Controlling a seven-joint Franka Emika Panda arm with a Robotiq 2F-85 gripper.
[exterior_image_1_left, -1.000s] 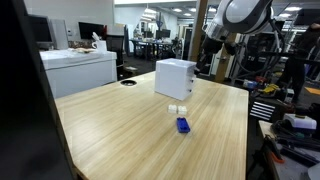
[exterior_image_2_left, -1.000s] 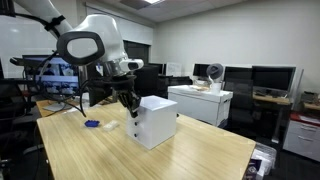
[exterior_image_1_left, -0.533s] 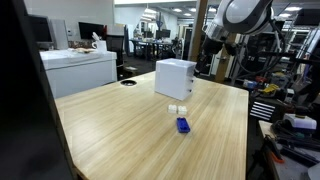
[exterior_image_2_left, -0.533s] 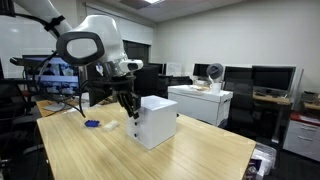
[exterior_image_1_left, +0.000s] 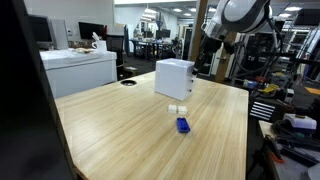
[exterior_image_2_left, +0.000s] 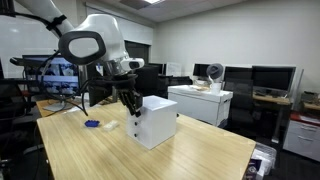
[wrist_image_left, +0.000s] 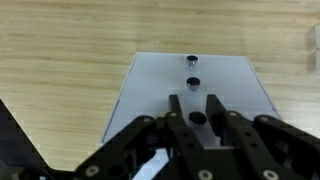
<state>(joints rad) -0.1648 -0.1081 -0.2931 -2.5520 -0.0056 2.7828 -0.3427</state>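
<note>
One claw (wrist_image_left: 195, 108) over white box (wrist_image_left: 150, 90), jaws apart, three dark spots (wrist_image_left: 191, 59) on front

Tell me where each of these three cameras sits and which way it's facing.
Exterior view: off a table corner, looking across the table at the white box and blue block; arm upper right.
Exterior view: another table side, facing the arm, with the gripper at the box's edge.
Wrist view: on the wrist, looking down on the box front; fingers show at bottom.
Both exterior views share box, block and arm.
</note>
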